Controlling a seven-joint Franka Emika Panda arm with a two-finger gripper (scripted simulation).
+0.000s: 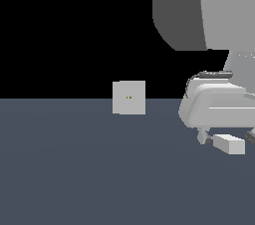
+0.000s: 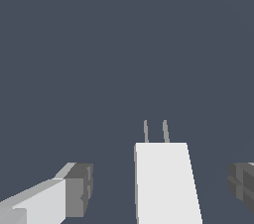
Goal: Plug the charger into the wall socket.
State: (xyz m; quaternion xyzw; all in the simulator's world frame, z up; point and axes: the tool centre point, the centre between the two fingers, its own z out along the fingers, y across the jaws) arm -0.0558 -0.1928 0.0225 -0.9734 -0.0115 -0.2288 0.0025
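Note:
The charger (image 1: 229,145) is a small off-white oblong box low at the exterior view's right. In the wrist view the charger (image 2: 166,183) shows two thin prongs (image 2: 155,131) at its far end. My gripper (image 1: 226,138) is open and straddles it. In the wrist view the gripper (image 2: 161,188) has one of its fingers (image 2: 77,191) on each side of the charger, with a clear gap on both sides. The wall socket (image 1: 129,97) is a light grey square block with two tiny holes, standing well off toward the exterior view's left of the charger.
A dark blue-grey floor (image 1: 74,169) spreads under everything. The arm's large grey body (image 1: 199,10) fills the upper part of the exterior view's right.

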